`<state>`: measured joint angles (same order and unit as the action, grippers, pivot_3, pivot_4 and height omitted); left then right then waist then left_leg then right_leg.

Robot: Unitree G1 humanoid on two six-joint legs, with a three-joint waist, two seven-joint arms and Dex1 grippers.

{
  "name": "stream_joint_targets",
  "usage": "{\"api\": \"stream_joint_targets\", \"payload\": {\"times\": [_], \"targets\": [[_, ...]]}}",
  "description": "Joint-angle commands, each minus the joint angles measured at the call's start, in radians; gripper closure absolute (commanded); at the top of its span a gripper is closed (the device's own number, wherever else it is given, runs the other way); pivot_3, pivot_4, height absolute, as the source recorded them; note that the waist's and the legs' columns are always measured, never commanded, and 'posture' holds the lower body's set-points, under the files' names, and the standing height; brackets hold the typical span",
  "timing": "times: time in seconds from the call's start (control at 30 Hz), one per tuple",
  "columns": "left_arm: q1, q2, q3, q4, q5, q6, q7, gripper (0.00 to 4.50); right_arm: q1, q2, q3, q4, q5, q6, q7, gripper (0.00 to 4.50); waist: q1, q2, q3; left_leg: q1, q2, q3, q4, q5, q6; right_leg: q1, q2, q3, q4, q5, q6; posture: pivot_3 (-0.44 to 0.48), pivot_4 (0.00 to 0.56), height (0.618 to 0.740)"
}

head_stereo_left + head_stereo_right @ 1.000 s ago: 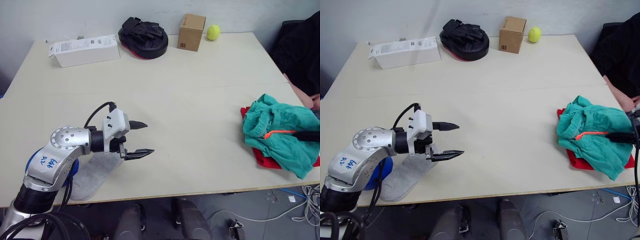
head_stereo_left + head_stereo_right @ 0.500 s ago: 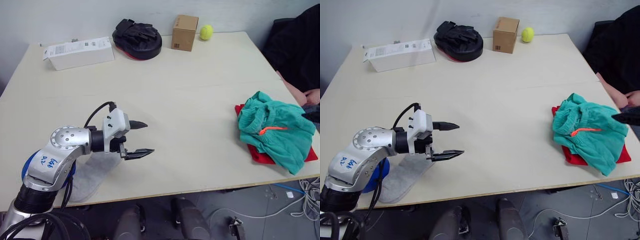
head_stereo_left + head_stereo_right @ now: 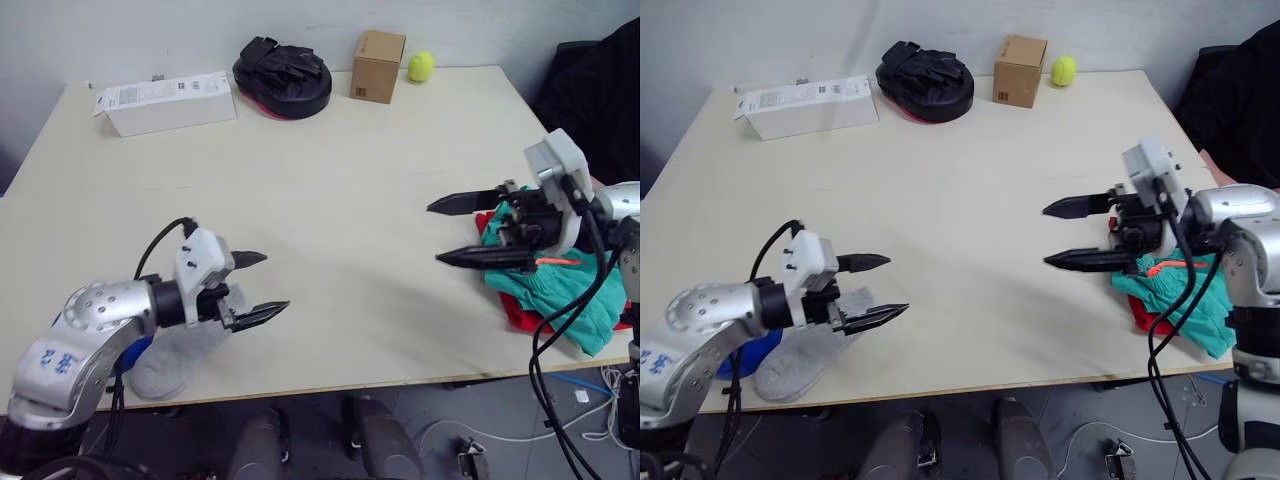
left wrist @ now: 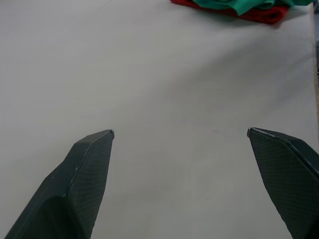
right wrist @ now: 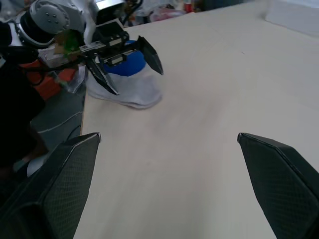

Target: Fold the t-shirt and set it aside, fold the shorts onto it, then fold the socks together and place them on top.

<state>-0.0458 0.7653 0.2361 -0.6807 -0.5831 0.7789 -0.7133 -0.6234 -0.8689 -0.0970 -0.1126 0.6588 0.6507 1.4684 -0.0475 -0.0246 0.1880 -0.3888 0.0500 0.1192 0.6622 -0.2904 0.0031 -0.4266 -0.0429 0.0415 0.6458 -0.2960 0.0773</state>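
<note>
From the head view, the left gripper hangs open above the socks at eight o'clock. The right gripper is open too, beside the shorts lying on the t-shirt at three o'clock. The left wrist view shows bare table. I fear closing now would catch nothing.

Silver arms, blue scrawl on left, white wrist blocks, black cables — black pointed fingers

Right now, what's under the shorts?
The t-shirt lies under the shorts; only its red edge shows along their left and near sides. The rest is covered, so its fold can't be judged.
</note>
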Motion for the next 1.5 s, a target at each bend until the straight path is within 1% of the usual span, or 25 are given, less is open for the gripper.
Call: {"api": "stream_joint_targets", "payload": {"times": [0.03, 0.13, 0.23, 0.3, 0.33, 0.4, 0.47, 0.57, 0.8, 0.93, 1.03, 1.13, 1.27, 1.4, 1.47, 1.5], "targets": [[0.143, -0.009, 0.152, -0.156, -0.030, 0.045, 0.060, 0.00, 0.007, 0.029, -0.001, -0.084, 0.028, -0.054, -0.006, 0.02, 0.001, -0.001, 0.000, 0.000, 0.000, 0.000, 0.000, 0.000, 0.000, 0.000, -0.001, -0.001, 0.000, 0.000, 0.000, 0.000, 0.150, 0.740], [0.340, -0.066, 0.299, -0.273, -0.054, 0.072, 0.098, 0.00, -0.014, 0.060, 0.019, -0.094, 0.037, -0.059, -0.013, 0.02, -0.007, -0.002, 0.000, 0.000, 0.000, 0.001, 0.000, -0.001, 0.001, 0.001, -0.002, 0.000, -0.001, 0.000, 0.000, 0.000, 0.150, 0.740], [0.568, -0.137, 0.388, -0.358, -0.001, 0.018, 0.123, 0.00, -0.034, 0.078, 0.039, -0.092, 0.042, -0.060, -0.005, 0.02, -0.010, -0.003, 0.000, 0.000, 0.000, 0.000, 0.000, -0.001, 0.001, 0.000, -0.002, -0.001, -0.002, -0.001, -0.002, 0.000, 0.150, 0.740], [0.707, -0.185, 0.393, -0.367, 0.070, -0.074, 0.158, 0.00, -0.035, 0.089, 0.054, -0.092, 0.043, -0.069, 0.004, 0.02, -0.010, -0.004, 0.000, 0.001, 0.000, -0.001, 0.000, -0.002, 0.000, 0.001, -0.002, -0.002, -0.001, -0.002, -0.005, 0.000, 0.150, 0.740], [0.756, -0.206, 0.388, -0.367, 0.104, -0.116, 0.179, 0.00, -0.031, 0.092, 0.061, -0.096, 0.042, -0.075, 0.009, 0.02, -0.009, -0.004, 0.000, 0.001, 0.000, -0.001, 0.000, -0.002, 0.000, 0.001, -0.002, -0.002, -0.002, -0.004, -0.007, 0.000, 0.150, 0.740], [0.804, -0.239, 0.369, -0.367, 0.164, -0.167, 0.226, 0.00, -0.019, 0.097, 0.072, -0.102, 0.039, -0.086, 0.019, 0.02, -0.002, -0.005, 0.000, 0.001, 0.000, -0.002, 0.000, -0.002, 0.001, 0.002, -0.002, -0.003, -0.002, -0.012, -0.021, 0.000, 0.150, 0.740], [0.785, -0.246, 0.336, -0.367, 0.218, -0.168, 0.283, 0.00, -0.014, 0.104, 0.080, -0.101, 0.036, -0.095, 0.017, 0.02, 0.001, -0.005, 0.000, 0.001, -0.001, -0.003, 0.000, -0.001, 0.001, 0.003, -0.002, -0.003, -0.005, -0.012, -0.022, 0.000, 0.150, 0.740], [0.714, -0.225, 0.273, -0.366, 0.266, -0.132, 0.340, 0.00, -0.014, 0.117, 0.091, -0.100, 0.035, -0.101, 0.002, 0.02, 0.001, -0.005, 0.000, 0.002, -0.001, -0.004, 0.000, -0.001, 0.002, 0.006, -0.002, -0.004, -0.009, -0.012, -0.022, 0.000, 0.150, 0.740], [0.525, -0.144, 0.040, -0.324, 0.412, -0.051, 0.415, 0.00, 0.021, 0.106, 0.078, -0.138, 0.039, -0.092, -0.026, 0.02, -0.005, -0.006, -0.001, 0.002, 0.000, -0.005, -0.001, -0.004, 0.003, 0.008, -0.004, -0.006, -0.009, -0.010, -0.020, 0.000, 0.150, 0.740], [0.452, -0.090, -0.083, -0.270, 0.500, -0.005, 0.436, 0.00, 0.042, 0.093, 0.062, -0.173, 0.054, -0.074, -0.050, 0.02, -0.008, -0.006, -0.001, 0.003, 0.000, -0.005, -0.003, -0.004, 0.003, 0.007, -0.003, -0.006, -0.009, -0.003, -0.006, 0.000, 0.150, 0.740], [0.402, -0.041, -0.193, -0.219, 0.591, -0.007, 0.447, 0.00, 0.057, 0.082, 0.048, -0.200, 0.078, -0.051, -0.074, 0.02, -0.009, -0.006, -0.001, 0.004, 0.001, -0.005, -0.005, -0.004, 0.002, 0.007, -0.003, -0.006, -0.010, -0.003, -0.007, 0.000, 0.150, 0.740], [0.352, -0.055, -0.263, -0.185, 0.613, 0.009, 0.449, 0.00, 0.070, 0.067, 0.042, -0.223, 0.090, -0.041, -0.087, 0.02, -0.006, -0.006, -0.001, 0.004, 0.001, -0.005, -0.007, -0.003, 0.001, 0.007, -0.004, -0.006, -0.011, -0.004, -0.009, 0.000, 0.150, 0.740], [0.297, -0.086, -0.325, -0.154, 0.650, 0.016, 0.460, 0.00, 0.074, 0.054, 0.035, -0.240, 0.110, -0.027, -0.108, 0.02, 0.002, -0.004, -0.002, 0.005, -0.001, -0.005, -0.011, -0.002, 0.002, 0.008, -0.007, -0.007, -0.014, -0.005, -0.010, 0.000, 0.150, 0.740], [0.255, -0.083, -0.380, -0.111, 0.685, 0.041, 0.444, 0.00, 0.072, 0.060, 0.028, -0.256, 0.137, -0.010, -0.144, 0.02, 0.019, -0.002, -0.003, 0.006, -0.002, -0.006, -0.012, -0.002, 0.003, 0.010, -0.008, -0.007, -0.017, -0.004, -0.011, 0.000, 0.150, 0.740], [0.242, -0.091, -0.391, -0.091, 0.689, 0.053, 0.437, 0.40, 0.076, 0.061, 0.025, -0.261, 0.145, -0.006, -0.161, 0.00, 0.020, -0.002, -0.003, 0.006, -0.003, -0.006, -0.013, -0.002, 0.002, 0.011, -0.011, -0.009, -0.018, -0.006, -0.013, 0.000, 0.150, 0.740], [0.236, -0.094, -0.393, -0.082, 0.692, 0.056, 0.435, 0.58, 0.079, 0.059, 0.026, -0.262, 0.147, -0.007, -0.165, 0.00, 0.020, -0.002, -0.003, 0.007, -0.003, -0.006, -0.013, -0.002, 0.001, 0.013, -0.013, -0.010, -0.019, -0.009, -0.019, 0.000, 0.150, 0.740]]}}
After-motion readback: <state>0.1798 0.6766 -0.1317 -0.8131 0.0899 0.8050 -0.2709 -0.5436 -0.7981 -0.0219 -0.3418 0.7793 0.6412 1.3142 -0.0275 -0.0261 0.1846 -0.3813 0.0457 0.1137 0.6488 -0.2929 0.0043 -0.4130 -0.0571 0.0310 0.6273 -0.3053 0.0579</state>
